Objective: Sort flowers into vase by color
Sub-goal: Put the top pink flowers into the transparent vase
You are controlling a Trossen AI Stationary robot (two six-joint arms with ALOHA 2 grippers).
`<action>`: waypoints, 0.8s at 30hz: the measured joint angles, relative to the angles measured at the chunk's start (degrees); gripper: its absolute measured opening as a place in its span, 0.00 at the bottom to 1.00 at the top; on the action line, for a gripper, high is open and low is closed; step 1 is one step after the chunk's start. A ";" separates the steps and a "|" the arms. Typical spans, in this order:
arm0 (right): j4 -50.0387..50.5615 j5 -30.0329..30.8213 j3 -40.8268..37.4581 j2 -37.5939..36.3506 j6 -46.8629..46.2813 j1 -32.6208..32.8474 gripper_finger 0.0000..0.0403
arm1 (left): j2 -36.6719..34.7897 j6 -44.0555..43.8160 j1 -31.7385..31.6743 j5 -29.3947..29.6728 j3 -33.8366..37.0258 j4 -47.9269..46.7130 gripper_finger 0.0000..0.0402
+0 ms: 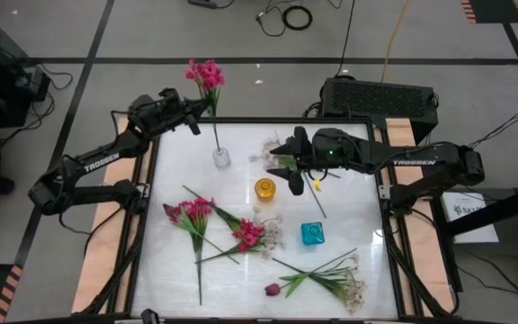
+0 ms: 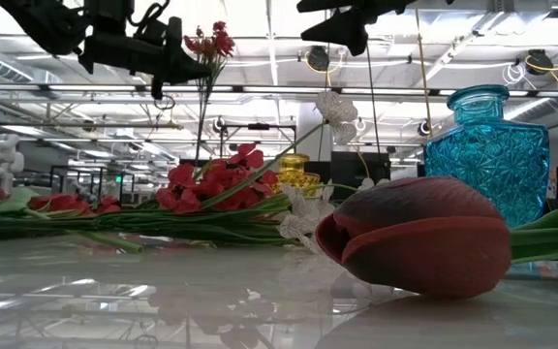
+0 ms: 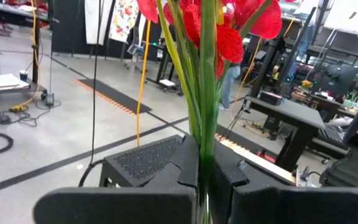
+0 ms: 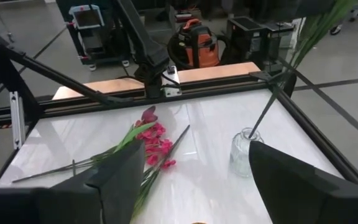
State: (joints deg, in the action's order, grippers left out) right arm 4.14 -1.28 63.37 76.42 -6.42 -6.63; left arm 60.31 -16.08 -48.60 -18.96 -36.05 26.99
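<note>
**Q:** What do you log for the grippers?

**A:** I see the left gripper [image 1: 207,105] clamped tight on the green stem of a pink sprig [image 1: 205,74], at the worktop's [image 1: 349,207] far edge. The stem runs down into the clear glass vase [image 1: 220,157], with the blossoms up above the gripper. In the left wrist view the stem passes straight between the two dark fingers [image 3: 185,168]. The right gripper [image 1: 283,162] hangs over the worktop's far middle with its jaws spread wide and nothing between them; a white sprig [image 1: 272,147] lies just beside it.

**Q:** Counts?

**A:** I count three vases: clear, amber [image 1: 265,189] and turquoise [image 1: 312,234]. Pink sprigs: one in the clear vase, two more lying flat [image 1: 190,212] [image 1: 248,234] left of centre. I count one maroon tulip bud [image 1: 272,289] near the front edge, beside a loose heap of white sprigs [image 1: 349,286] I cannot count apart.
</note>
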 joint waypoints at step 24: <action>0.89 0.00 0.04 0.00 0.05 0.00 0.69 | 1.67 8.55 2.99 -0.10 -0.02 -15.68 0.39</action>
State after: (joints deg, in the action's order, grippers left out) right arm 5.03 -1.28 63.42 76.42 -6.36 -6.63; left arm 61.98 -7.52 -45.61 -19.07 -36.07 11.32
